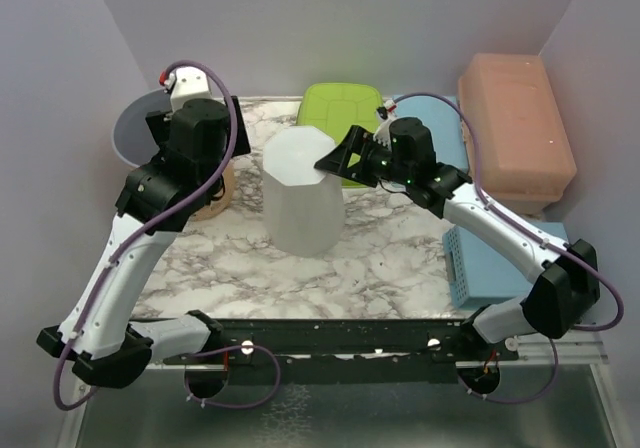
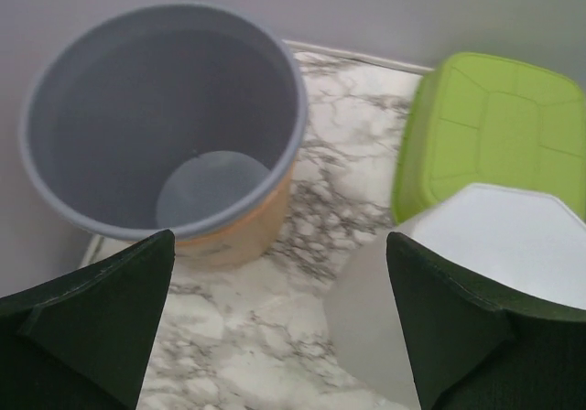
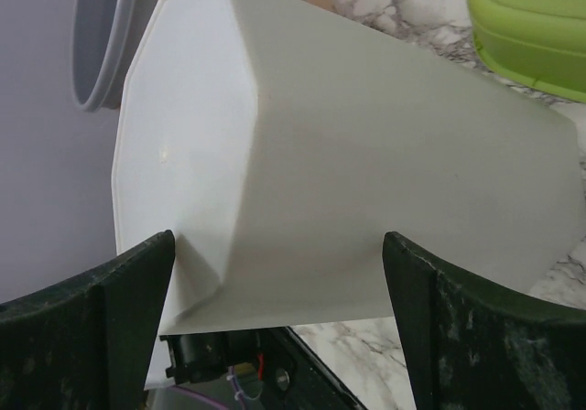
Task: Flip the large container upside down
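Since the right claw (image 1: 338, 153) sits spread astride the white container (image 1: 300, 203) and the left claw (image 2: 279, 337) gapes beside it, I judge a crooked withdrawal could topple it.

White container (image 1: 300, 196) standing at the centre of the marble counter (image 1: 390, 258), a flat closed face uppermost. Right tool (image 1: 338, 152) at its upper right edge; contact cannot be told. Behind, a green box (image 1: 340, 113). Far left, a grey bucket (image 1: 132, 133). At right, a salmon box (image 1: 515, 128) and a blue basket (image 1: 478, 268).
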{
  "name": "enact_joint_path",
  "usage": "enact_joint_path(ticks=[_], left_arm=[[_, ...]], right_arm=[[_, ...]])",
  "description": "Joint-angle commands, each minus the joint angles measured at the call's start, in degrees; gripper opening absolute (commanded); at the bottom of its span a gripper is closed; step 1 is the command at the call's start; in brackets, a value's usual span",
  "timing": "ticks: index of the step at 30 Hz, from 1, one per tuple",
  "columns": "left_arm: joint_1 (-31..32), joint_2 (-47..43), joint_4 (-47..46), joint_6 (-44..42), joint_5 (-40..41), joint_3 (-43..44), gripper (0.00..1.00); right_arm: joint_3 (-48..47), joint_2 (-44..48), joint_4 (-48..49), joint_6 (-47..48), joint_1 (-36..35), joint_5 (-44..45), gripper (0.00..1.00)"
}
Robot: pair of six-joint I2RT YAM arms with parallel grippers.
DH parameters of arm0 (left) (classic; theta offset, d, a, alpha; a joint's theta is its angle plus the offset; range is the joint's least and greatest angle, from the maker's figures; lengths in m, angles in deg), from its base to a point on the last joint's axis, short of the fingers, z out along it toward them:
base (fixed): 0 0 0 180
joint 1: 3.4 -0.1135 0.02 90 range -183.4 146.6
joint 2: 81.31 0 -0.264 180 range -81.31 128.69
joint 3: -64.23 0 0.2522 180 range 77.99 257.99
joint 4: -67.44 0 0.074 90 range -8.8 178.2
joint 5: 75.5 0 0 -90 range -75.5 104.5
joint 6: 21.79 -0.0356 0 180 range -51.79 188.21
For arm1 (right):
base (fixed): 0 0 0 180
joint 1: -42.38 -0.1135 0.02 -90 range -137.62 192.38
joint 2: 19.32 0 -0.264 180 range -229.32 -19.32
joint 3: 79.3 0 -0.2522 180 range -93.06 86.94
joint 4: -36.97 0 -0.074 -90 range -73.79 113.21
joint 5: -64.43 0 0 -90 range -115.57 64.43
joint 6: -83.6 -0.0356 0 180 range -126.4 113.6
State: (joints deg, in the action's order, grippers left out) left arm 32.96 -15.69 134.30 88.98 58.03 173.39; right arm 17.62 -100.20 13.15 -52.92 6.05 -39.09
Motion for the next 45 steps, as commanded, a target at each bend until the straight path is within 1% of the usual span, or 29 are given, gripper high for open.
enact_joint_path(ticks=[1, 3, 6, 9, 11, 14, 18, 22, 25, 28, 31, 33, 35, 37, 40, 45], left_arm=[[-12.5, 4.8, 3.2, -9.7, -6.4, 2.2, 0.99], [-18.4, 7.1, 2.6, -11.7, -12.4, 2.1, 0.99], [-24.9, 10.1, 0.2, -12.8, -21.6, 0.8, 0.99], [-28.7, 11.1, -3.0, -12.3, -27.4, -2.2, 0.99], [-32.6, 12.3, -3.7, -11.8, -31.1, -3.9, 0.99], [-35.7, 13.7, -3.2, -11.3, -34.2, -6.9, 0.96], [-41.2, 12.8, -2.5, -9.8, -32.8, -11.7, 0.93], [-45.2, 11.8, -3.1, -7.5, -27.9, -13.3, 0.93], [-45.9, 13.4, -1.6, -7.6, -21.4, -12.2, 0.94], [-46.0, 15.0, 0.4, -8.1, -17.8, -9.7, 0.97], [-46.1, 16.5, 1.1, -9.0, -11.8, -7.5, 0.98], [-46.2, 17.6, 1.4, -9.6, -8.6, -6.2, 0.99], [-46.2, 18.5, 2.1, -9.8, -7.3, -4.1, 0.99], [-46.2, 18.4, 2.3, -9.8, -9.5, -1.4, 0.99], [-46.2, 15.9, 0.1, -8.7, -16.5, 1.2, 0.99], [-46.2, 12.7, -2.4, -6.2, -24.8, 4.4, 0.99]], right_arm=[[-0.7, -3.9, 1.4, 0.6, -0.8, -9.5, 0.91], [0.9, -2.8, 2.2, 1.0, -0.9, -10.6, 0.91], [2.8, -0.9, 2.4, 1.8, -0.9, -11.4, 0.92], [2.1, -1.5, 0.0, 3.3, -1.1, -14.5, 0.92], [2.5, -2.2, 0.6, 2.5, -1.5, -15.9, 0.92], [3.0, -3.5, 3.0, 1.4, -2.1, -16.3, 0.92], [0.6, -6.3, 4.9, 0.3, -2.7, -16.8, 0.92], [-3.1, -10.6, 5.4, 0.4, -3.3, -18.2, 0.92], [-5.8, -13.5, 5.0, 0.6, -3.7, -18.3, 0.92], [-8.1, -15.3, 3.8, 1.3, -3.8, -15.9, 0.92], [-11.0, -16.6, 2.9, 3.4, -3.7, -14.9, 0.92], [-14.1, -17.7, 0.1, 5.2, -3.7, -14.9, 0.92], [-16.9, -18.2, -3.7, 8.2, -3.7, -14.1, 0.93], [-16.9, -17.0, -5.5, 10.1, -3.6, -12.3, 0.94], [-15.0, -14.1, -5.2, 11.7, -3.2, -10.2, 0.96], [-14.3, -13.9, -5.7, 12.7, -2.9, -12.4, 0.96]])
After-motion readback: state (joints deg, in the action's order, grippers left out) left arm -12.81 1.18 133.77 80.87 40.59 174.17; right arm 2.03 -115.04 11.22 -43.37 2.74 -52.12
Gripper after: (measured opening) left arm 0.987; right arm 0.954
